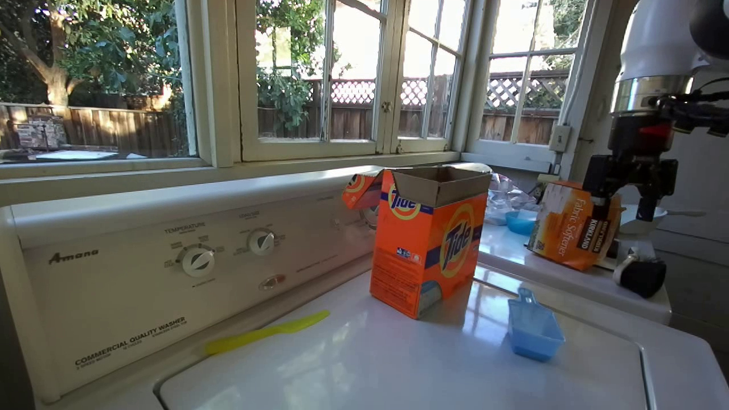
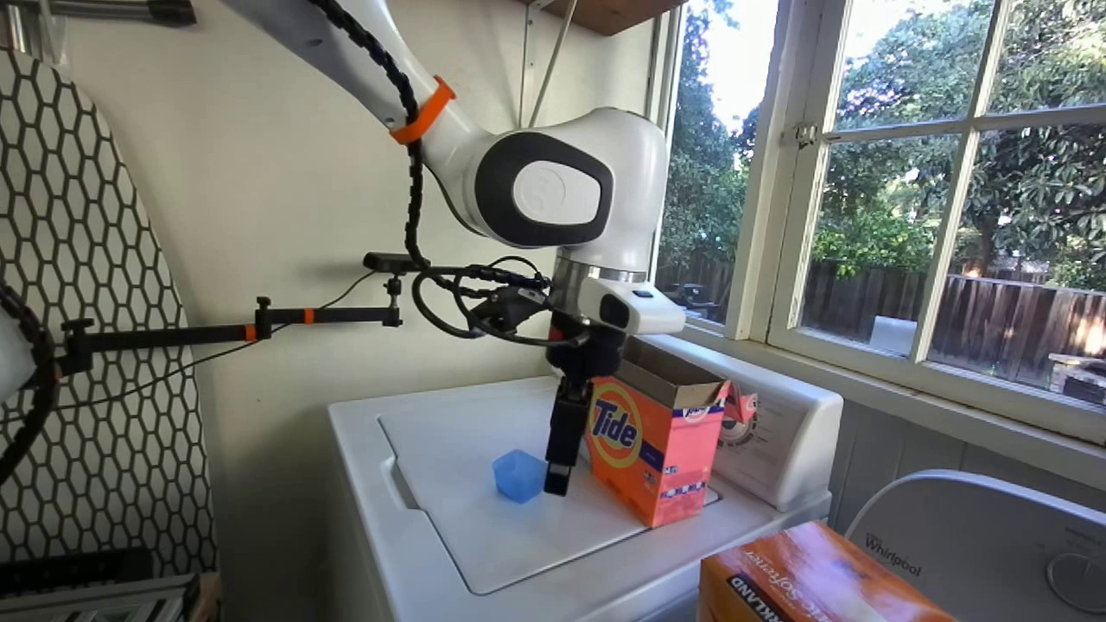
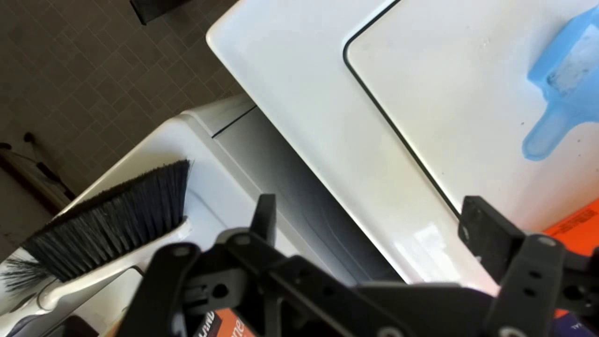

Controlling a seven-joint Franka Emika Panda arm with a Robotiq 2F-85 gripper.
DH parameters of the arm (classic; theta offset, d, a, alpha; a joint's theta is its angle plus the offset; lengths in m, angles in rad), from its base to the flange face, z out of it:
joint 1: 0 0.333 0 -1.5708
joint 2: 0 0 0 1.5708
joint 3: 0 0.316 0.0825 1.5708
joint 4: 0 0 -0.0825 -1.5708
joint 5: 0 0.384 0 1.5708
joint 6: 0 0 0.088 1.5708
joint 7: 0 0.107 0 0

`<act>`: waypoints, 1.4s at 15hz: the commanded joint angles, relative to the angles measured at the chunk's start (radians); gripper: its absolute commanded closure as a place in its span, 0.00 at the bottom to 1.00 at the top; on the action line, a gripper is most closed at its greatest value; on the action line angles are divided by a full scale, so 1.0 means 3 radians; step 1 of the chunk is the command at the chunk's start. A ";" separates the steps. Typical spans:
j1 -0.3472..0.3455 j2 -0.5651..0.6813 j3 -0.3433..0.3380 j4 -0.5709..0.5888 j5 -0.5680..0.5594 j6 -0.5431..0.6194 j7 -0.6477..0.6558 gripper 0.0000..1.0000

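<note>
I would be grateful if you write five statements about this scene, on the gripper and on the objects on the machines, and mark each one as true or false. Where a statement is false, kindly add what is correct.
1. The gripper stands open and holds nothing. True.
2. The Tide box stands upright on the washer with its top closed. False: its top is open.
3. The blue scoop lies on the washer. True.
4. The brush seen in the wrist view has white bristles. False: they are black.
5. The Kirkland fabric softener box is on the neighbouring machine. True.
</note>
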 commanded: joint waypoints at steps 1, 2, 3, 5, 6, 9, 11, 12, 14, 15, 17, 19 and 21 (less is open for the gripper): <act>0.0065 0.0032 0.0035 -0.0047 0.0020 -0.0116 0.0242 0.00; 0.0083 0.0054 0.0042 -0.0054 0.0055 -0.0114 0.0255 0.00; 0.0106 0.0085 0.0049 -0.0056 0.0091 -0.0101 0.0263 0.00; 0.0150 0.0149 0.0066 -0.0043 0.0130 -0.0079 0.0288 0.00; 0.0170 0.0180 0.0077 -0.0034 0.0138 -0.0080 0.0304 0.00; 0.0246 0.0298 0.0120 -0.0003 0.0151 -0.0102 0.0369 0.00; 0.0307 0.0360 0.0162 0.0007 0.0077 -0.0087 0.0418 0.00; 0.0273 0.0280 0.0108 -0.0032 0.0092 -0.0062 0.0326 0.00; 0.0314 0.0330 0.0135 -0.0023 0.0092 -0.0062 0.0348 0.00; 0.0322 0.0340 0.0139 -0.0018 0.0092 -0.0062 0.0350 0.00; 0.0322 0.0342 0.0136 -0.0011 0.0092 -0.0062 0.0350 0.00; 0.0327 0.0385 0.0136 0.0015 0.0288 -0.0035 0.0459 0.00; 0.0359 0.0410 0.0161 0.0009 0.0555 0.0027 0.0418 0.00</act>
